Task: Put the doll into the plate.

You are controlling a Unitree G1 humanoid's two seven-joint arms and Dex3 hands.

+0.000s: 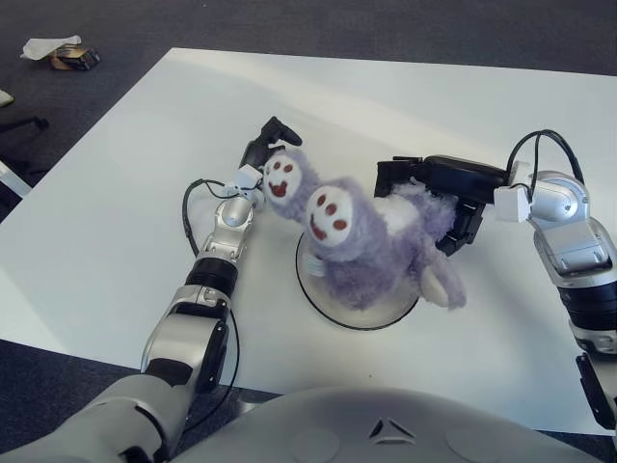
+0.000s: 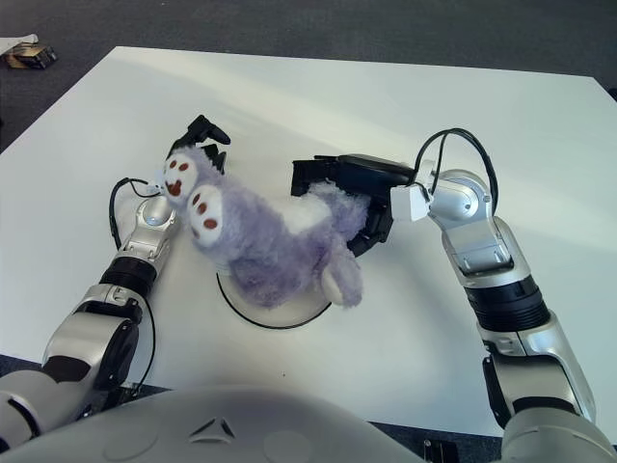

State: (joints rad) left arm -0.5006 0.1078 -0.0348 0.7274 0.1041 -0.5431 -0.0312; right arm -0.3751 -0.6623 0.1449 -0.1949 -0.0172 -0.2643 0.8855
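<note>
The purple plush doll (image 1: 371, 251) lies tilted over the white plate (image 1: 314, 289) with the black rim, its two white paws with red marks facing up and to the left. My right hand (image 1: 422, 206) reaches in from the right, its black fingers (image 1: 390, 174) wrapped around the doll's far end. My left hand (image 1: 267, 145) is behind the doll's upper paw at the plate's left side, fingers nearly closed, holding nothing.
The white table (image 1: 135, 193) stretches far to the left and to the back. On the dark floor beyond its far left corner lie a crumpled paper and a small box (image 1: 60, 50). Cables loop off both wrists.
</note>
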